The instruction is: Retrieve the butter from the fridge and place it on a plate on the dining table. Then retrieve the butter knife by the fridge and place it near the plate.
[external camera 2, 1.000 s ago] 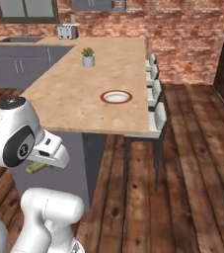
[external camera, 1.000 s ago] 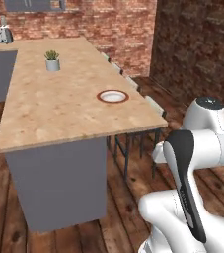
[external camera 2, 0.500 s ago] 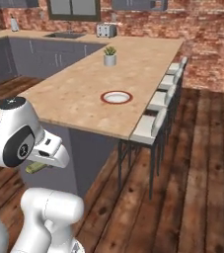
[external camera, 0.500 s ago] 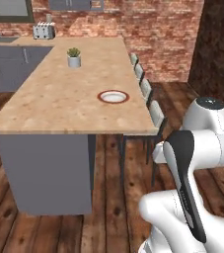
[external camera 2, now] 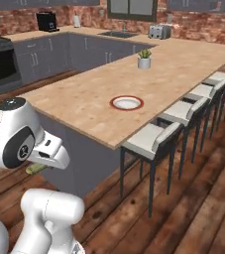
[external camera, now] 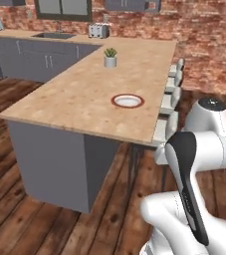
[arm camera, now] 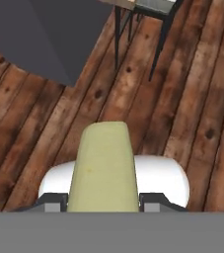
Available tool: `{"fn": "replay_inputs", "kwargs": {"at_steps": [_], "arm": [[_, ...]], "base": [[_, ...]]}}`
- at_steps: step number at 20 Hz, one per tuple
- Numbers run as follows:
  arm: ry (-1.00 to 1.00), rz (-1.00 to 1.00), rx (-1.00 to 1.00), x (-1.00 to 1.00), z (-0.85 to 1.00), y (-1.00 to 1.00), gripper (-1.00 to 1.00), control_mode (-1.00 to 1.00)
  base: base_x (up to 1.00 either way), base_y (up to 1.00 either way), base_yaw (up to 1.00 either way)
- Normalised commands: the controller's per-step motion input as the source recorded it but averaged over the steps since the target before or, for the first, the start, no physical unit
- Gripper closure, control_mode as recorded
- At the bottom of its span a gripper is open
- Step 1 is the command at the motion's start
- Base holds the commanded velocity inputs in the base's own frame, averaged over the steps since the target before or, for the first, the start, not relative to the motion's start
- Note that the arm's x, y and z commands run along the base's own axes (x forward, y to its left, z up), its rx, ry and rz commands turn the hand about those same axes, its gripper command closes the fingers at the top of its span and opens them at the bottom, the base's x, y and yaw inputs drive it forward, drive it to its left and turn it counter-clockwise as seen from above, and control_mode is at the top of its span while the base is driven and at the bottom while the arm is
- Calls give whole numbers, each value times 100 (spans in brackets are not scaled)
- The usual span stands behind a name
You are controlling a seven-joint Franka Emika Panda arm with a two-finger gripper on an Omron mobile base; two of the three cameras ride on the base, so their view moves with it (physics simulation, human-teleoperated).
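gripper (arm camera: 103, 203) clamped on butter (arm camera: 104, 170) — stick pointing out over wood floor; plate (external camera: 127, 101) bare on dining table (external camera: 74, 94); potted plant (external camera: 110, 57) further back — stools (external camera 2: 151, 140) alongside

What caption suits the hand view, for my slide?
Butter clamped in the hand above the wooden floor.

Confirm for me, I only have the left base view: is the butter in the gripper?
Observer: Yes. In the hand view the butter sits clamped between the fingers.
Operator: Anything on the plate?
Observer: The right base view shows the plate bare, lying on the table short of the potted plant.
Operator: Where's the hand pointing?
Observer: Down at the wood floor, beside the table's grey base.
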Motion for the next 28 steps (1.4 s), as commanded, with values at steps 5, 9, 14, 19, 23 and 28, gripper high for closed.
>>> {"fn": "replay_inputs", "kwargs": {"at_steps": [5,9,14,19,23,28], "arm": [[0,0,0,0,0,0,100,100],[0,0,0,0,0,0,100,100],[0,0,0,0,0,0,100,100],[0,0,0,0,0,0,100,100],[0,0,0,0,0,0,100,100],[0,0,0,0,0,0,100,100]], "base": [[27,-100,49],[24,-100,47],[24,-100,48],[0,-100,55],[0,-100,57],[0,-100,60]]}}
